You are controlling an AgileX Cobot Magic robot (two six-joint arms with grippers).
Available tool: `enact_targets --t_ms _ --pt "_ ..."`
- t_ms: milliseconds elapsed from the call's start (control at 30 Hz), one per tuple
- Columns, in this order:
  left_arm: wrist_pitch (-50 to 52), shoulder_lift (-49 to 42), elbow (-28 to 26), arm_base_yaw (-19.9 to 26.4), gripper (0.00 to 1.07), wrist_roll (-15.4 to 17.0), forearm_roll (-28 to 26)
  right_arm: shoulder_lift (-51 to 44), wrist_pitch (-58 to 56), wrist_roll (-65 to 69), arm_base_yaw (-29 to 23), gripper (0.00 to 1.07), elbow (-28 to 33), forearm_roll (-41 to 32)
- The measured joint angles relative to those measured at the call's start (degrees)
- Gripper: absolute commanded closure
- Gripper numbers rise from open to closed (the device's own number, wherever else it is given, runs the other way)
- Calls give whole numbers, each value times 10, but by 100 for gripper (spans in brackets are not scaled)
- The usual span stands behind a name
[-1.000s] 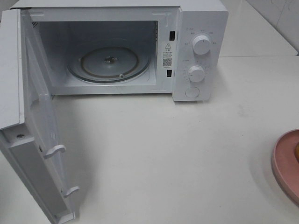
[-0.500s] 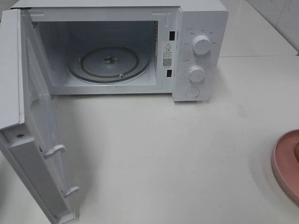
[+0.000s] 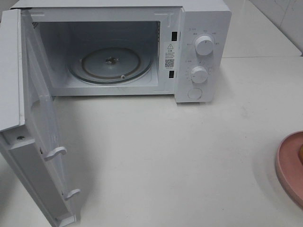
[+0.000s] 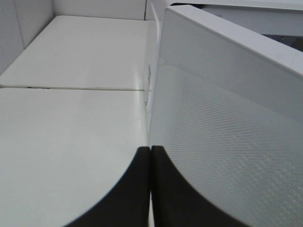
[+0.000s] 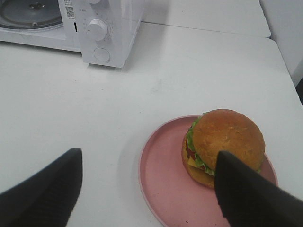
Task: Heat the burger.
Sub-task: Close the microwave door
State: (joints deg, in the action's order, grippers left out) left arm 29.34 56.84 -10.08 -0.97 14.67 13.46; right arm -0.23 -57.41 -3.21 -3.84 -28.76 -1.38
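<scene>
The burger (image 5: 227, 142), with a golden-brown bun, green lettuce and a dark patty, sits on a pink plate (image 5: 161, 179) on the white table. My right gripper (image 5: 149, 156) hovers above the plate's near side, open, with one dark finger (image 5: 47, 189) off the plate and the other finger (image 5: 251, 194) in front of the burger; nothing is between them. In the exterior high view only the plate's edge (image 3: 289, 168) shows at the far right. My left gripper (image 4: 150, 189) is shut and holds nothing, close beside the outer face of the microwave door (image 4: 227, 142).
The white microwave (image 3: 199, 52) stands at the back with its door (image 3: 33, 142) swung wide open to the left. Its glass turntable (image 3: 111, 64) is bare. Two knobs (image 3: 204, 46) and a button are on its right panel.
</scene>
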Motion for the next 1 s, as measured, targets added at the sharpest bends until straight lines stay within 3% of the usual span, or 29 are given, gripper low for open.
enact_targets --t_ms 67,133,233,300,400,467,667,1000 --pt "15 10 0 0 107 13 15 0 0 0 0 31 0 0" --pt "59 55 -9 0 107 48 67 0 0 0 0 31 0 0" --pt "64 64 -15 0 107 53 80 0 0 0 0 31 0 0" --pt "78 105 -38 0 107 77 121 0 0 0 0 31 0 0" --pt "83 112 -41 -1 107 84 125 0 0 0 0 31 0 0" --pt "91 143 -54 -23 107 92 135 0 0 0 0 31 0 0" --pt "100 180 -73 -61 107 92 132 0 0 0 0 31 0 0" --pt "159 278 -107 -138 107 90 72 0 0 0 0 31 0 0"
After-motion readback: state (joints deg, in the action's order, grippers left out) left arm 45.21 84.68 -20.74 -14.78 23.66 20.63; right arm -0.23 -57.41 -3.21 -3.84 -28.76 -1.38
